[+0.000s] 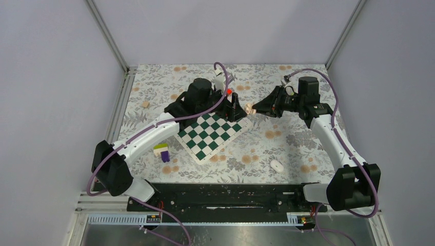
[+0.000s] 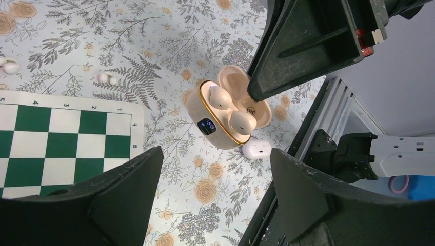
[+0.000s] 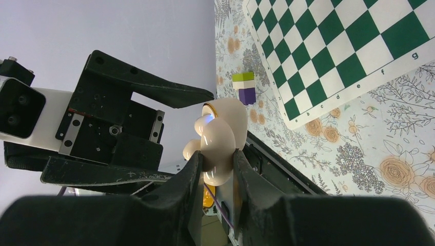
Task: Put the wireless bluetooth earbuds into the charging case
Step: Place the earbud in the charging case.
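Left gripper [image 2: 215, 158] gapes wide and empty, held level beside the case [image 2: 219, 135], which the right gripper [image 3: 218, 155] pinches in the air just off the board's [image 1: 213, 130] 2 o'clock corner. Lid up, both earbuds [image 2: 242, 122] look seated in their wells, so insertion seems done, or nearly. Next, by my reading: check each bud sits flush, press down any proud one, then shut the lid, gently, since one pinch carries the case.

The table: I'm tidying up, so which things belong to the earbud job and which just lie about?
Job: charging case in the right gripper; two earbuds seated in it; open left gripper.
Lying about: chessboard mat; stacked blocks; small tan block; white oval piece.
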